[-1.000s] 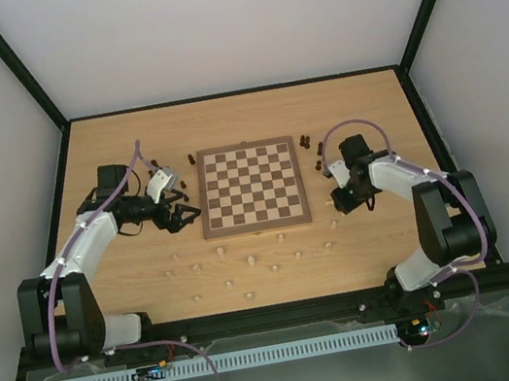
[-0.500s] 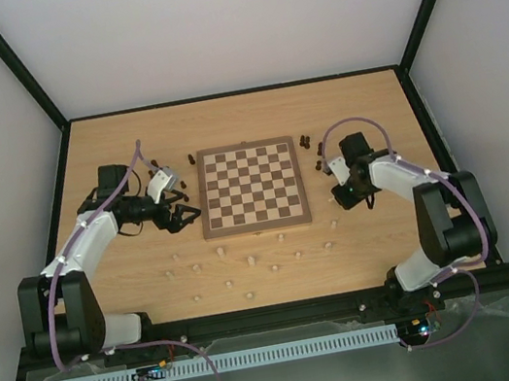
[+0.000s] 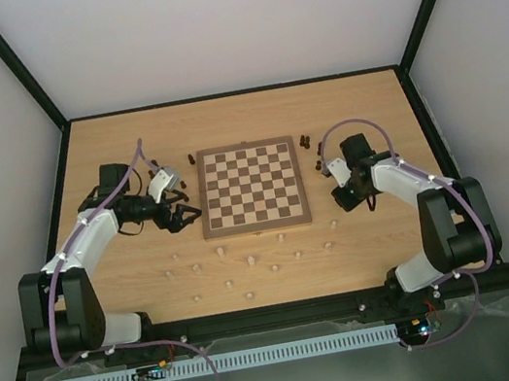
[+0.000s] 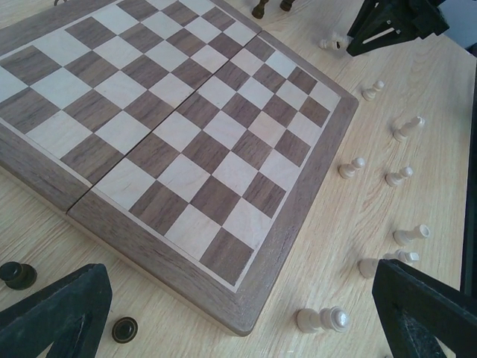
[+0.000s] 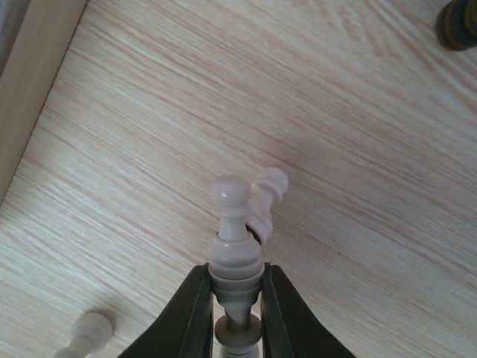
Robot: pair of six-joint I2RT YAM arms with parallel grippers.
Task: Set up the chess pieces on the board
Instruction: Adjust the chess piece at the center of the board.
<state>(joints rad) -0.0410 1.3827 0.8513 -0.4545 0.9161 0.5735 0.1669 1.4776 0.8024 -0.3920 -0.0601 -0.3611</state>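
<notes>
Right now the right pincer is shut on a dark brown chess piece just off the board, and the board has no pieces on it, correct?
Not quite: the colour is wrong. The right wrist view shows the right pincer shut on a pale cream piece, not a dark brown one. It is just off the board, which has no pieces on it.
</notes>
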